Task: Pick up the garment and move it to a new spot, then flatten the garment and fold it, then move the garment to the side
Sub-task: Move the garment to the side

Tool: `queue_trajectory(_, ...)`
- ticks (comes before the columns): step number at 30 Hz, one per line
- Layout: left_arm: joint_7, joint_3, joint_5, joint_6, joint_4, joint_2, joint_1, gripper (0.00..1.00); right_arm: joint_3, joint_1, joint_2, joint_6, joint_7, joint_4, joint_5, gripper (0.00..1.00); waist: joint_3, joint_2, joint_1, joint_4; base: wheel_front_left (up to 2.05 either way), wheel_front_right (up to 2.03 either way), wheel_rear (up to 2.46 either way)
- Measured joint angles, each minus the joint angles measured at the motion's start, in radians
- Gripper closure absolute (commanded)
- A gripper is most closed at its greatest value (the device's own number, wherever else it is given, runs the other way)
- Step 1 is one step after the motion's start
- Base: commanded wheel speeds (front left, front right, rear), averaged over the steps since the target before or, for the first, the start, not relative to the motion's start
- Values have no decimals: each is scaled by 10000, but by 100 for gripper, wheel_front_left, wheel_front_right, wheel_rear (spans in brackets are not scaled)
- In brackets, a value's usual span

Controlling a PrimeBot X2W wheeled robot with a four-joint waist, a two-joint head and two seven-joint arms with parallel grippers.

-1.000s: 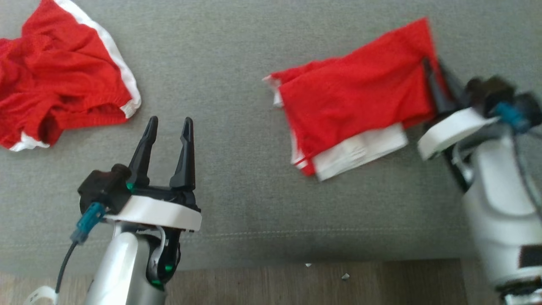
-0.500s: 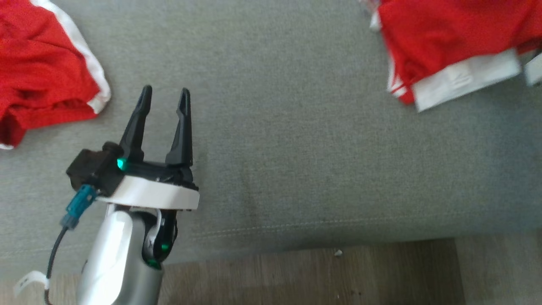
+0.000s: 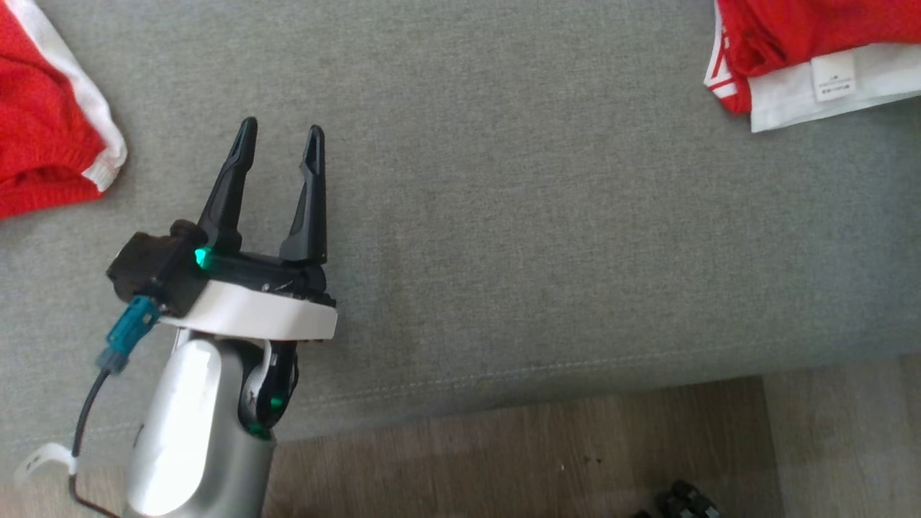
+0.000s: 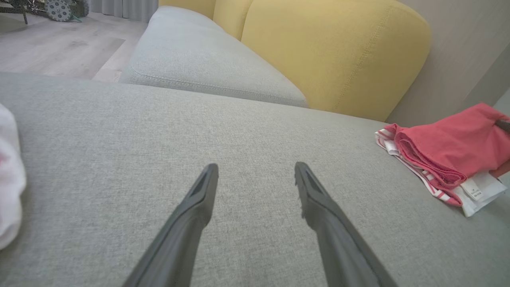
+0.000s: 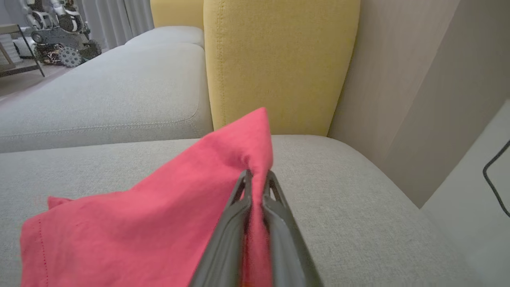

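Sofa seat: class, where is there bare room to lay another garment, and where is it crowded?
Bare grey seat cushion runs between the open left gripper and the folded red garment, down to the front seam. Crowded: the left edge, by the crumpled red garment, and the far right, where the right gripper pinches the folded one.

The right hand point(image 5: 257, 175) has dragged the folded garment point(image 3: 791, 29) rightward across the sofa point(image 3: 504, 216).
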Motion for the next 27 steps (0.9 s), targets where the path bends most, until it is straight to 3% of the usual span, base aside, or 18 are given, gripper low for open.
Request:
queue_trajectory(11,0,67,86,-10,44,0,-137,0,-328,-45,79,0,-44,-157,545,100,103,0,0,-82,0,0,0)
queue_trajectory(13,0,67,86,-10,58,0,-141,0,-316,-44,94,0,40,-221,556,30,115,0,0,-69,0,0,0)
queue_trajectory(14,0,67,86,-10,67,0,-147,0,-305,-43,109,0,42,-253,579,30,115,0,0,-62,0,0,0)
queue_trajectory(15,0,67,86,-10,86,0,-157,0,-290,-40,134,0,69,-303,614,0,113,0,0,-54,0,0,0)
queue_trajectory(27,0,44,-295,48,201,0,-176,0,19,90,433,0,115,-1179,617,0,-564,0,0,164,0,0,0)
